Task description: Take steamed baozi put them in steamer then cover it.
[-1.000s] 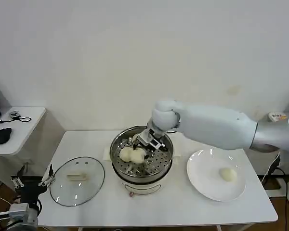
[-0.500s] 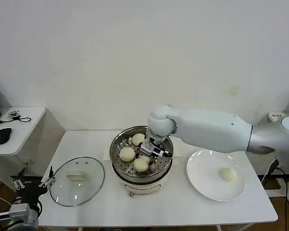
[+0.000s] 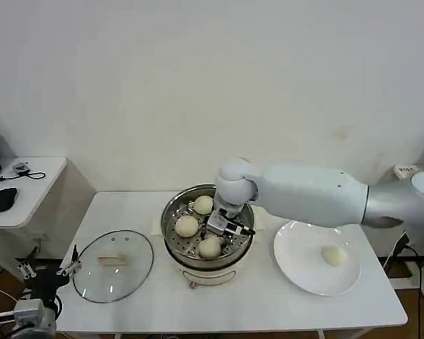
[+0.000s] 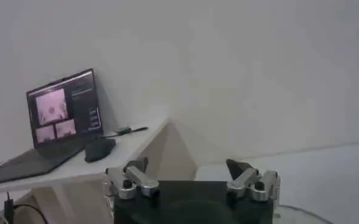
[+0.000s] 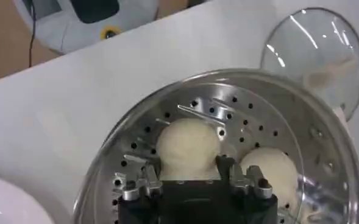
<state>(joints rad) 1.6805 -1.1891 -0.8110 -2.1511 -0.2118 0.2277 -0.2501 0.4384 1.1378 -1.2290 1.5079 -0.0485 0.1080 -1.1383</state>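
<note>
Resting on the perforated tray of the steamer [image 3: 175, 212]: three smooth, creamy baozi [image 3: 187, 226], right pincer [image 3: 219, 227] open just above the nearest. Beyond, white surface [image 3: 268, 304], plain wall [image 3: 198, 85]; left pincer [image 4: 191, 173] apart, parked low.

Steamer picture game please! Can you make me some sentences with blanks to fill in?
1. The steamer holds ___ baozi.
2. One baozi waits on the white ___.
3. The glass cover lies on the ___, beside the steamer.
4. The ___ gripper is over the steamer.

Missing words: three; plate; table; right
</note>
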